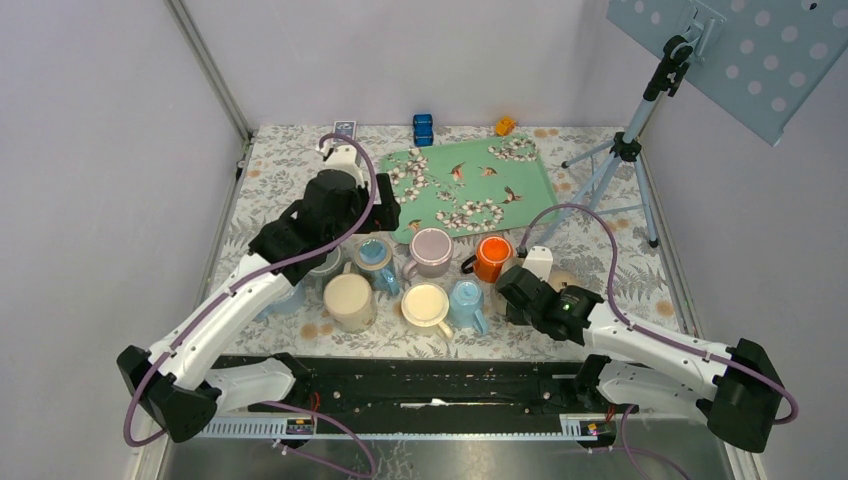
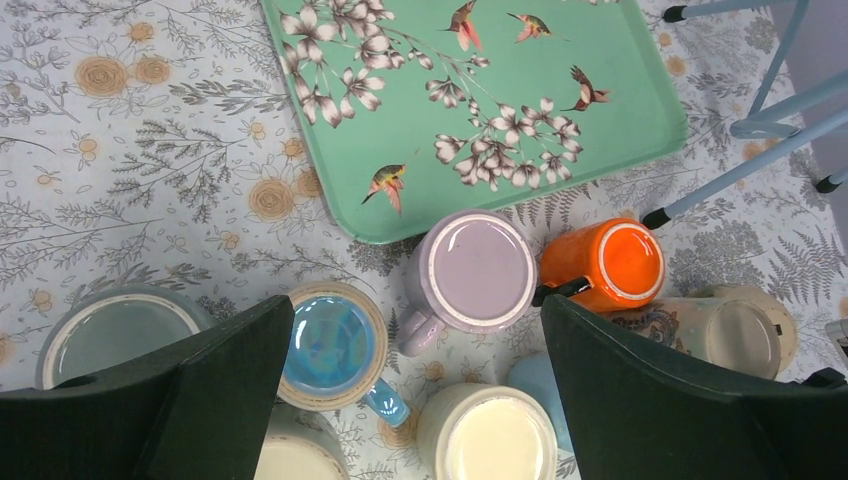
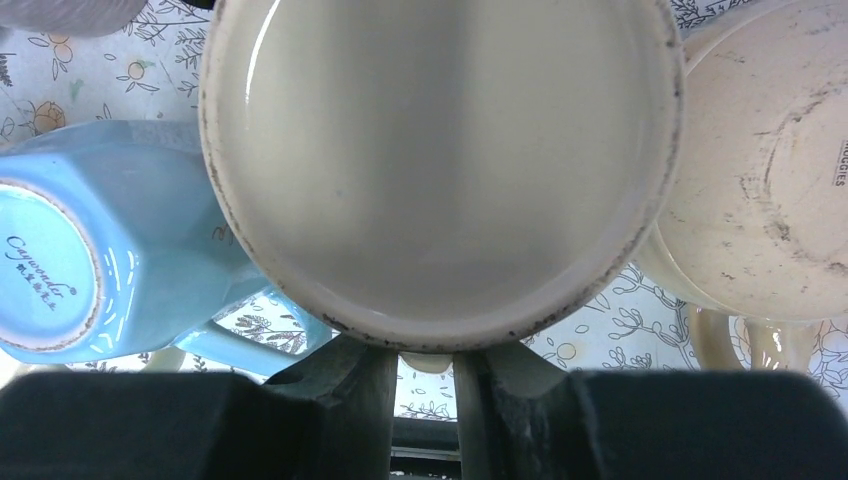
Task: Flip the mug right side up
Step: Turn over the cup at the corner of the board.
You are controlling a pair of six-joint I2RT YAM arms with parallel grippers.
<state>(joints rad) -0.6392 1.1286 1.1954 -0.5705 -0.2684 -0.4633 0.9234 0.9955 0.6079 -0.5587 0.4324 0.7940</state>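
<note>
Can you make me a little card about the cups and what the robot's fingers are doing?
green tray: behind the cups, painted with birds and flowers
upside down: lavender mug, orange mug
left fingers: wide open, above the lavender mug
right fingers: pinching the handle of a cream mug

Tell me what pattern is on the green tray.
White blossom sprigs and small birds on the mint-green tray, clearest in the left wrist view.
</note>
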